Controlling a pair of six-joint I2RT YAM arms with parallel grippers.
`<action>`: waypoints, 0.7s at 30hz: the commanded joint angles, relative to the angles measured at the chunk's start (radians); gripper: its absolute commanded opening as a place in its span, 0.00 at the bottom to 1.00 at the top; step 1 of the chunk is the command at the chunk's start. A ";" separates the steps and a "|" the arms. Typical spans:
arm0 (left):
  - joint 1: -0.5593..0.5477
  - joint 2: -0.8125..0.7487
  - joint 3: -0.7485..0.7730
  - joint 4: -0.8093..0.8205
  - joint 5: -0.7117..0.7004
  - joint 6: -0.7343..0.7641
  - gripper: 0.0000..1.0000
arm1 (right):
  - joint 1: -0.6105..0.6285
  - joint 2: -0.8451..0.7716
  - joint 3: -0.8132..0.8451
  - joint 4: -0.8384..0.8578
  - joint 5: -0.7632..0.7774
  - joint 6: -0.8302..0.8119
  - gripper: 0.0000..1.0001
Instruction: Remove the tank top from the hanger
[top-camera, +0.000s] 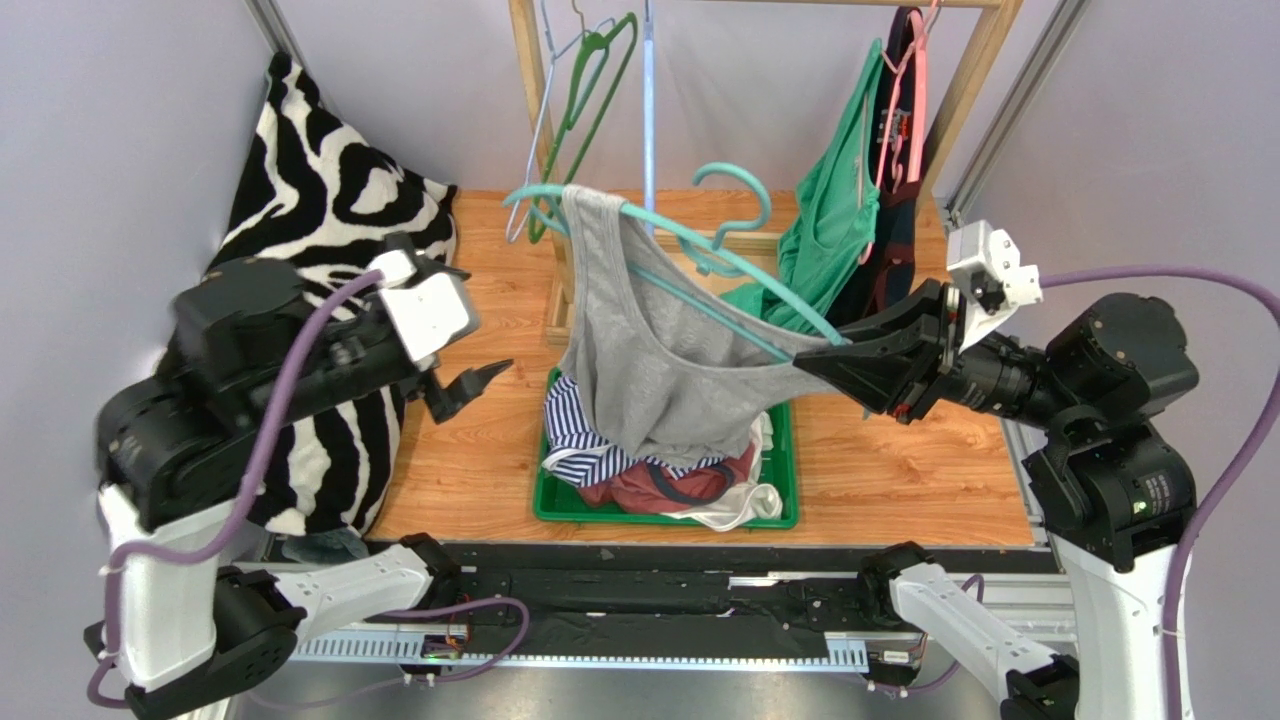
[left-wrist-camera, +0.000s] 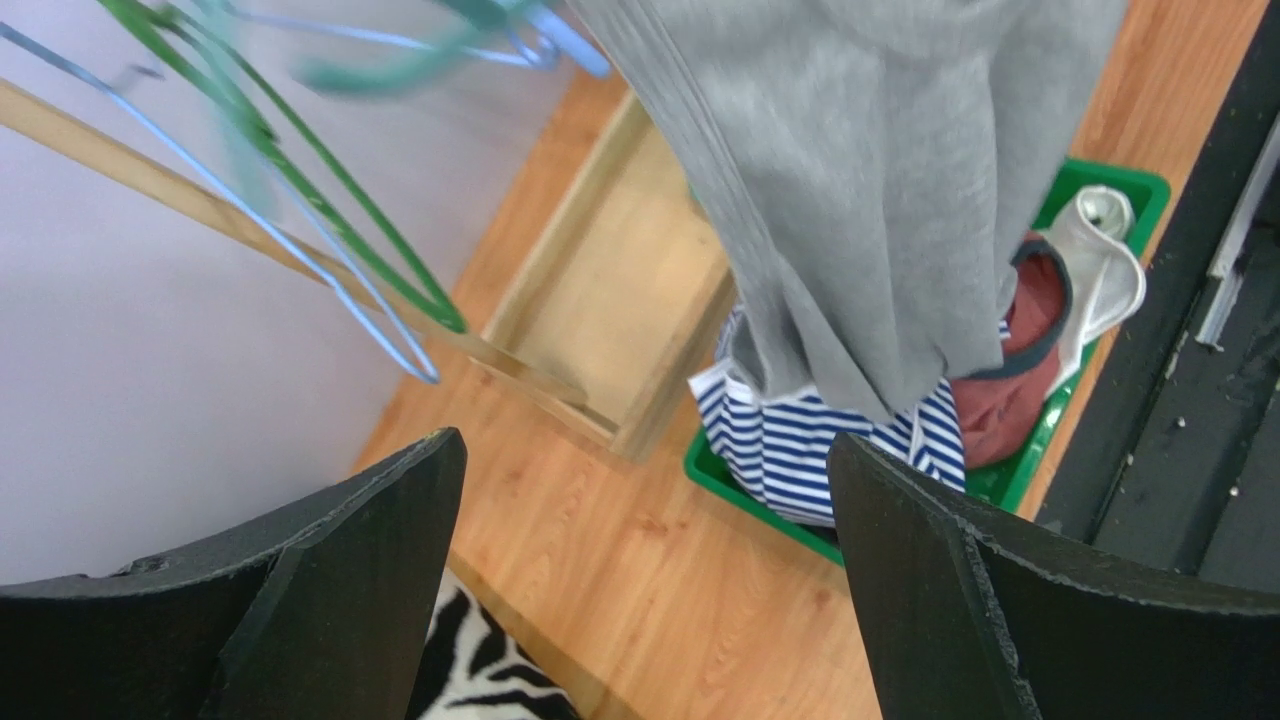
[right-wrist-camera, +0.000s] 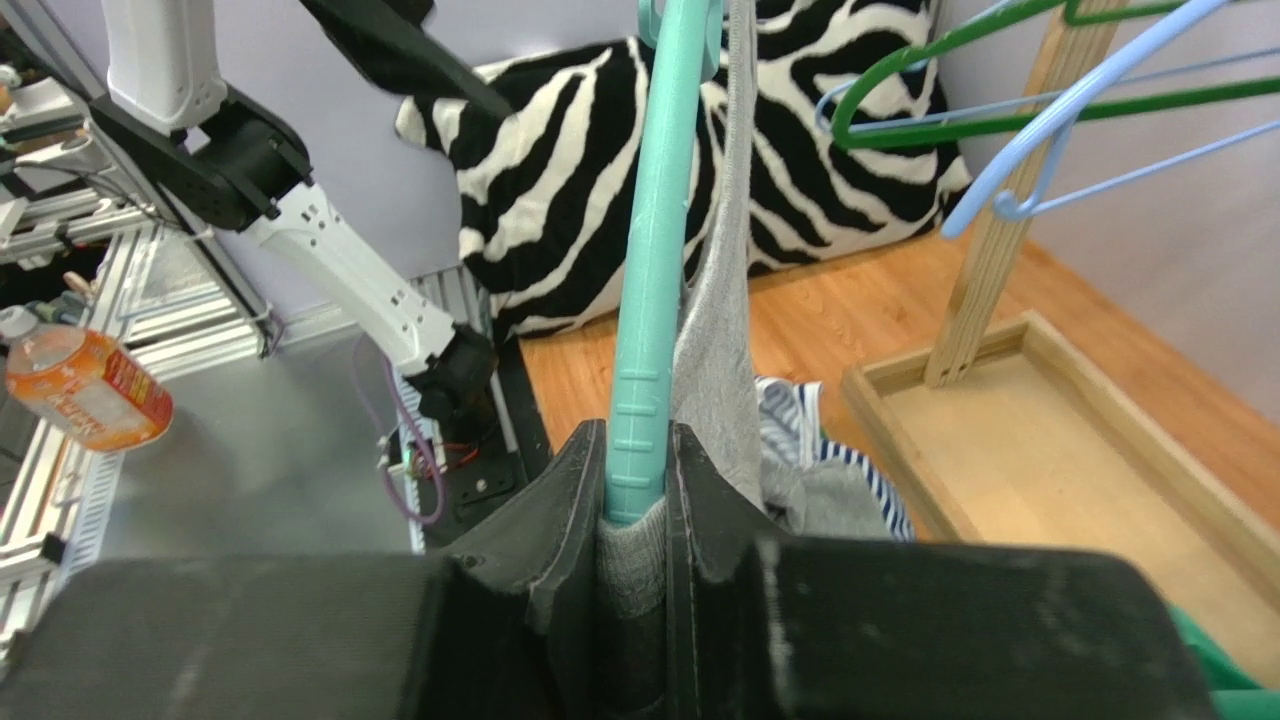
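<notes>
A grey tank top (top-camera: 661, 353) hangs from a teal hanger (top-camera: 706, 248) held up over the green bin (top-camera: 559, 503). My right gripper (top-camera: 819, 365) is shut on the hanger's right end together with the strap there; the right wrist view has the teal hanger (right-wrist-camera: 654, 285) and grey tank top (right-wrist-camera: 718, 360) pinched between the jaws of the right gripper (right-wrist-camera: 643, 488). My left gripper (top-camera: 489, 375) is open, left of the top and apart from it. In the left wrist view the tank top (left-wrist-camera: 872, 180) hangs ahead of the open left gripper (left-wrist-camera: 646, 495), nothing between its jaws.
The green bin holds a striped shirt (top-camera: 579, 420), a red garment (top-camera: 661, 483) and white cloth. A wooden rack (top-camera: 541, 90) carries empty green and blue hangers (top-camera: 579, 113) and green and dark clothes (top-camera: 834, 210). A zebra pillow (top-camera: 323, 210) lies left. A bottle (right-wrist-camera: 90, 390) shows in the right wrist view.
</notes>
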 joint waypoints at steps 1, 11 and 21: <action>0.002 -0.046 0.109 -0.032 0.103 0.069 0.99 | 0.017 -0.014 -0.035 -0.043 -0.050 -0.067 0.02; 0.003 -0.035 0.057 -0.007 0.364 0.097 0.99 | 0.285 0.024 -0.136 -0.115 0.203 -0.233 0.00; 0.002 0.005 -0.035 -0.091 0.539 0.167 0.89 | 0.459 0.047 -0.096 -0.140 0.332 -0.285 0.00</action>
